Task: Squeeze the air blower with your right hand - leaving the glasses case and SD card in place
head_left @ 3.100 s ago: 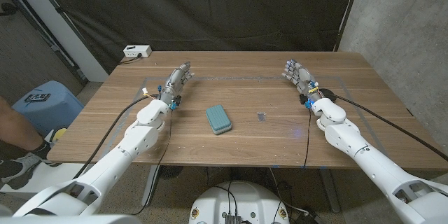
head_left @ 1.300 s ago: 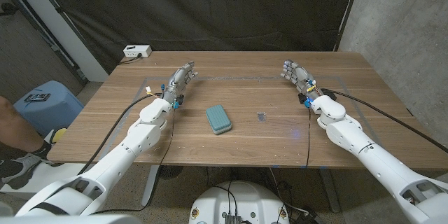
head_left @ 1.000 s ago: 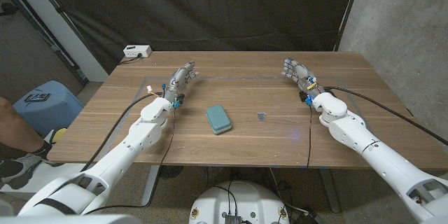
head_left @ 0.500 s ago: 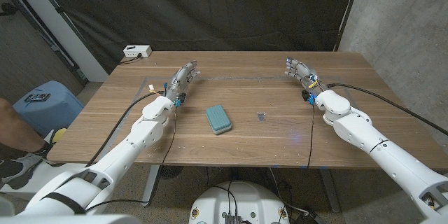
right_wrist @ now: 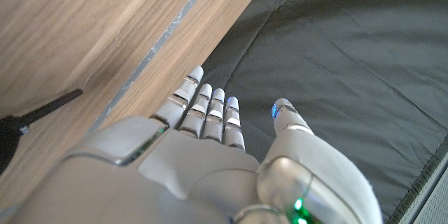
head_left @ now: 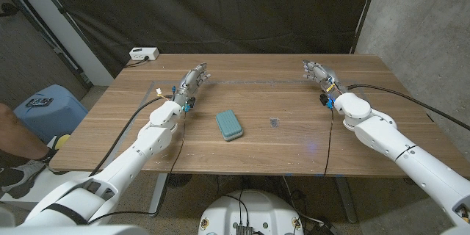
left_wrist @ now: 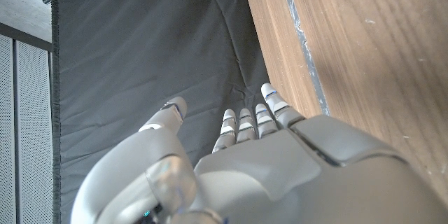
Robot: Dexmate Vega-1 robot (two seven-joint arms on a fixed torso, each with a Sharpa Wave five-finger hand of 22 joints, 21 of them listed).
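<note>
Both hands are waiting empty, fingers straight, left hand [head_left: 189, 84] upper left, right hand [head_left: 317, 73] upper right, flanking glasses case [head_left: 230, 125] and SD card [head_left: 274, 123] at centre; I'm spotting an air blower by the right hand.

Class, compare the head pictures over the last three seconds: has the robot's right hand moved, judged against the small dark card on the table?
Yes. The right hand has drifted away from the small card, towards the table's far right corner, while the card stayed put.

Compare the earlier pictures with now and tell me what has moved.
The right hand has drifted toward the table's far right, its arm swinging outward; it holds nothing. The left hand, glasses case and SD card stayed put.
</note>
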